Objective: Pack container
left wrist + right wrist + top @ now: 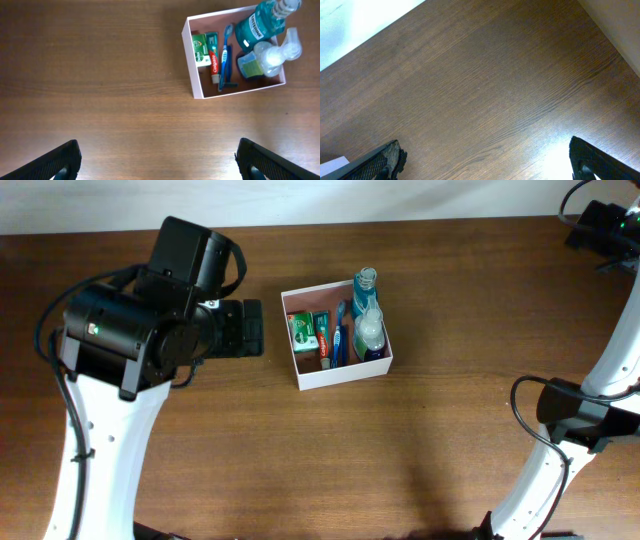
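Your container (345, 374) sits mid-counter (450, 280), holding a mouthwash bottle (365, 290), pump bottle (370, 330), toothbrush (339, 332), toothpaste (322, 330) and green box (303, 332). Your left fingers (62, 161) stand wide apart near it, holding nothing. Your right fingers (380, 160) are spread too, well apart from it.

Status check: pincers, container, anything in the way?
Left pincer open, empty. Right pincer open, empty. Container loaded with toiletries. No obstruction seen.

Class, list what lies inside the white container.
Inside the container: a green box, Colgate toothpaste, blue toothbrush, teal mouthwash bottle and clear pump bottle. Anything beneath them is covered.
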{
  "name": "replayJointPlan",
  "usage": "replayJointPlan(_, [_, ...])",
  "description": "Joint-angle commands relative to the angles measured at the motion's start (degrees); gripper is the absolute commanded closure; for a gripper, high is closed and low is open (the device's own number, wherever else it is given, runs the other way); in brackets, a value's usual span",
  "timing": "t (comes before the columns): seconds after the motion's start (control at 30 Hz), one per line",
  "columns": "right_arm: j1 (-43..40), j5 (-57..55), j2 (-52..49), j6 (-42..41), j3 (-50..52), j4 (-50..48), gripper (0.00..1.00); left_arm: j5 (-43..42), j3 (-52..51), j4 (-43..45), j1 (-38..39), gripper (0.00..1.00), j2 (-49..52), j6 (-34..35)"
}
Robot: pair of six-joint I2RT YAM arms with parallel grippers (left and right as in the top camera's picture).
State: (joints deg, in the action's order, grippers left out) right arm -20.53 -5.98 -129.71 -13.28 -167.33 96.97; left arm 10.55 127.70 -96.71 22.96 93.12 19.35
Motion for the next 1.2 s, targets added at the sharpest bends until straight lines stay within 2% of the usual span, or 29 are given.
replayJointPlan(0.0, [-0.2,0.2,-0.9,-0.3,0.2,0.3,0.02,1.3,-0.5,0.0,0.0,0.01,0.1,-7.6])
replayJointPlan(0.13, [-0.2,0.2,-0.9,-0.3,0.2,0.3,0.02,1.3,-0.6,0.0,0.0,0.01,0.1,-12.6])
replayJointPlan(0.3, [-0.2,0.2,-0.9,-0.3,0.2,0.3,0.02,1.3,-3.5,0.0,0.0,0.01,-2.2,-13.4])
replayJointPlan(0.4, [-0.2,0.2,-0.9,-0.3,0.2,0.3,0.02,1.1,-8.7,1.4,0.0,0.01,-6.8,-13.4])
replayJointPlan(0.63, [-0.2,0.2,-0.9,-0.3,0.2,0.3,0.02,1.0,-30.6,14.7,-2.5,0.01,-23.3,-13.4])
replayJointPlan(0.67, [-0.2,0.2,-0.9,-0.3,0.2,0.3,0.02,0.7,-38.4,20.2,-4.9,0.01,-28.7,-13.4])
replayJointPlan(0.8, [-0.2,0.2,-0.9,-0.3,0.2,0.3,0.02,-2.6,-53.9,30.7,-10.3,0.01,-39.7,-13.5])
replayJointPlan(0.83, [-0.2,0.2,-0.9,-0.3,0.2,0.3,0.02,-4.6,-60.9,35.1,-12.4,0.01,-45.2,-13.5])
replayJointPlan(1.0, [-0.2,0.2,-0.9,-0.3,0.2,0.3,0.02,-7.2,-77.7,43.0,-16.1,0.01,-60.3,-13.5])
replayJointPlan(1.17, [-0.2,0.2,-0.9,-0.3,0.2,0.3,0.02,-7.4,-88.7,48.5,-18.3,0.01,-72.9,-13.4])
